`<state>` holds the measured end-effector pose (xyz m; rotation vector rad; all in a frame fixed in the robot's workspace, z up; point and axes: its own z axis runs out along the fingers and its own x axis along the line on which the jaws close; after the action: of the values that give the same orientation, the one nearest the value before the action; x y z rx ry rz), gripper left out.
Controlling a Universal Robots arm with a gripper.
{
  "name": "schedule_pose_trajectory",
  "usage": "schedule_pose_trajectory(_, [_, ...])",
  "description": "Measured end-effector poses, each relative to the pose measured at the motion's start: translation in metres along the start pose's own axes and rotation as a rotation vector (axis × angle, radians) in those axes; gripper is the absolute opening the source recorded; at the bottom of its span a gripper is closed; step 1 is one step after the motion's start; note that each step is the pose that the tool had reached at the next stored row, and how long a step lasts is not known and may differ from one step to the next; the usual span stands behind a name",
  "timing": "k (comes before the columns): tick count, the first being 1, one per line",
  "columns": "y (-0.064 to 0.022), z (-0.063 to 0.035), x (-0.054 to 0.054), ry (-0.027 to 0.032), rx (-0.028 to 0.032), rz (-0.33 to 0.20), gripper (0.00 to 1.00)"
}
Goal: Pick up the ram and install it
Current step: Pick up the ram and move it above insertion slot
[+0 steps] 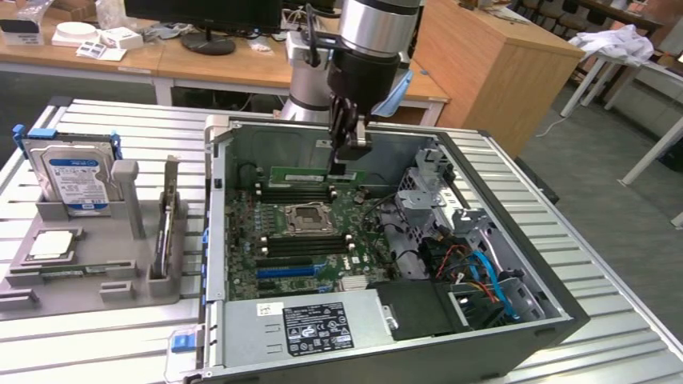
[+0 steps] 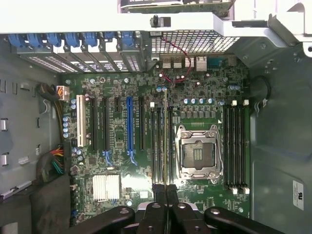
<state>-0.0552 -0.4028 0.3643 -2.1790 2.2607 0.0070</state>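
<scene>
Green and thin, the ram (image 1: 304, 173) hangs edge-down, pinched by the gripper (image 1: 346, 164) at its right end, over the near memory slots of the motherboard (image 1: 267, 256). The processor socket (image 1: 307, 216) lies just beyond. All this sits inside the open computer case (image 1: 533, 320) on the slatted bench (image 1: 107, 344); a hard drive (image 1: 77, 180) stands in a grey holder (image 1: 96, 264) at the exterior view's left

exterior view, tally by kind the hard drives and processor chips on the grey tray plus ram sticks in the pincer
hard drive: 1
processor chip: 1
ram in the pincer: 1
total: 3
</scene>
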Motion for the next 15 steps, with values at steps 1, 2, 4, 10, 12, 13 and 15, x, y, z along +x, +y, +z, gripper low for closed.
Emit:
schedule_pose_trajectory(1, [0.0,0.0003,0.0,0.0,0.0,0.0,0.12])
schedule_pose_trajectory(2, [0.0,0.0006,0.0,0.0,0.0,0.0,0.12])
schedule_pose_trajectory(4, [0.0,0.0011,0.0,-0.0001,0.0,0.001,0.12])
schedule_pose_trajectory(10, [0.0,0.0026,0.0,-0.0001,0.0,0.002,0.12])
schedule_pose_trajectory(12, [0.0,0.003,0.0,0.0,0.0,0.002,0.12])
schedule_pose_trajectory(13, [0.0,0.0033,0.0,0.0,0.0,0.002,0.12])
schedule_pose_trajectory(15, [0.0,0.0037,0.0,0.0,0.0,0.003,0.12])
